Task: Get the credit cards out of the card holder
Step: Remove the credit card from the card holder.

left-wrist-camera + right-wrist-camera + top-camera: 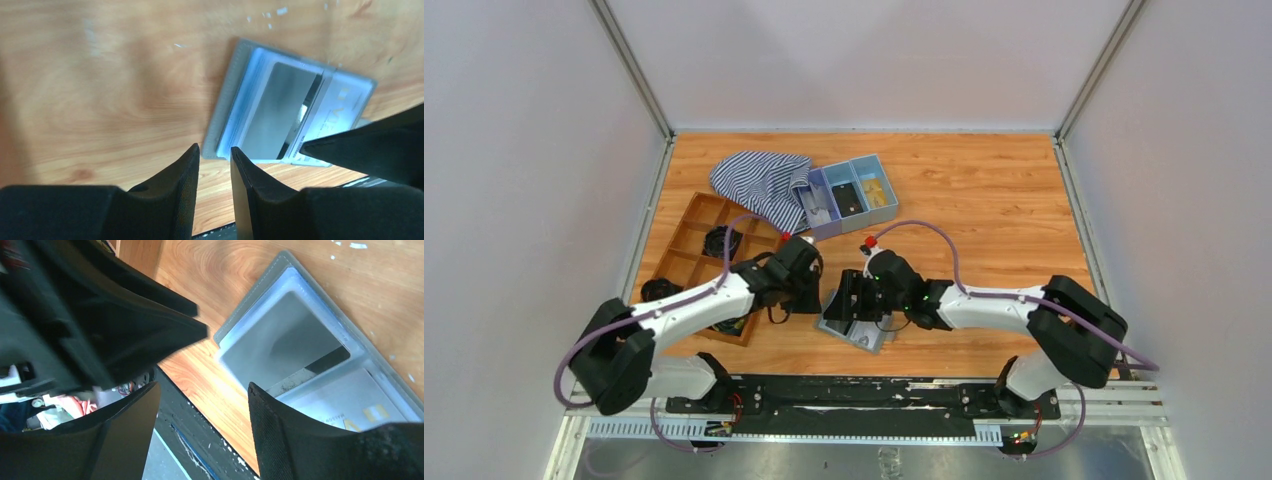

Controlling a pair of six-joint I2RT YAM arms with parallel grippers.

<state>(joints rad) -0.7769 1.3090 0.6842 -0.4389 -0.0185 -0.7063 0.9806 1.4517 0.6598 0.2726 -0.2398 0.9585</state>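
Observation:
The grey card holder [865, 336] lies open on the wood table near the front edge, its pale blue inside up [240, 100] [280, 305]. A grey credit card [277, 112] sits in one pocket, and a white printed card [342, 112] lies over the other half. In the right wrist view that card shows a gold chip [350, 402]. My left gripper [215, 150] hovers at the holder's near left corner, its jaws a narrow gap apart with nothing between them. My right gripper [202, 387] stands open over the holder's edge, one fingertip [320, 147] above the white card.
At the back stands a blue three-compartment tray [854, 195], with a striped cloth [759, 185] beside it. A wooden divided tray [686, 268] sits on the left. The black base rail [854, 395] runs just beyond the table's front edge, close to the holder.

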